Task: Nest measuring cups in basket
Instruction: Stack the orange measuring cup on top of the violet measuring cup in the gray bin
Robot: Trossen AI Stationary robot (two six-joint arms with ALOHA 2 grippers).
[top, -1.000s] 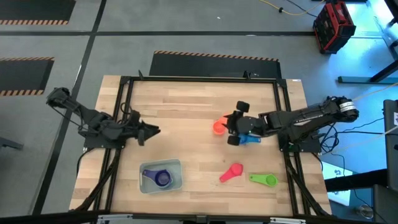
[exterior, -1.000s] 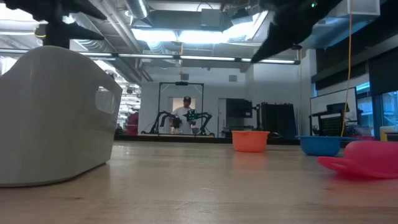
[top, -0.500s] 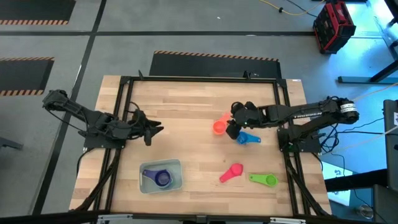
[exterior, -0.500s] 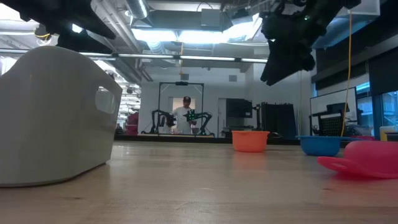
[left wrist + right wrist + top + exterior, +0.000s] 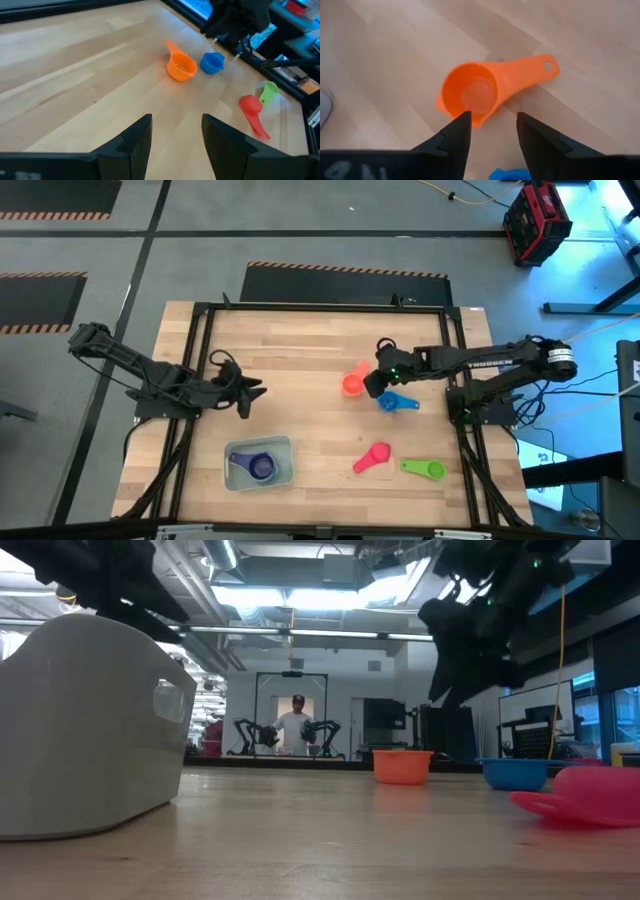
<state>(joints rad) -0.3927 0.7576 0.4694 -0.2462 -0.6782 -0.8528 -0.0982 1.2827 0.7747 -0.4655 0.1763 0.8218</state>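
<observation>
In the high view the orange measuring cup (image 5: 351,383) sits right of the bench's (image 5: 300,350) centre, bowl at the lower left and its handle running toward the upper right, so its long axis lies on a diagonal. The right wrist view shows the orange cup (image 5: 470,96) upright, open bowl facing up, flat handle with a small hole at its end.

The right pincer (image 5: 374,383) hovers just beside the orange cup's right edge in the high view, its 2 fingers parted with nothing between them; in its own wrist view the pincer (image 5: 491,132) frames the near rim of the bowl without touching it.

The blue measuring cup (image 5: 396,401) lies just below and right of the pincer, bowl to the left, handle pointing right. The pink measuring cup (image 5: 373,457) rests in the lower middle right, bowl at the upper right and handle slanting to the lower left. The green measuring cup (image 5: 424,469) lies beside it, bowl at the right, handle pointing left, nearly level with the frame.

The basket (image 5: 280,446) stands near the bench's lower edge, left of centre, and holds the purple measuring cup (image 5: 258,466), bowl to the right, handle toward the upper left.

The left pincer (image 5: 252,391) waits over the left part of the bench, above the basket in the frame, fingers apart and empty.
</observation>
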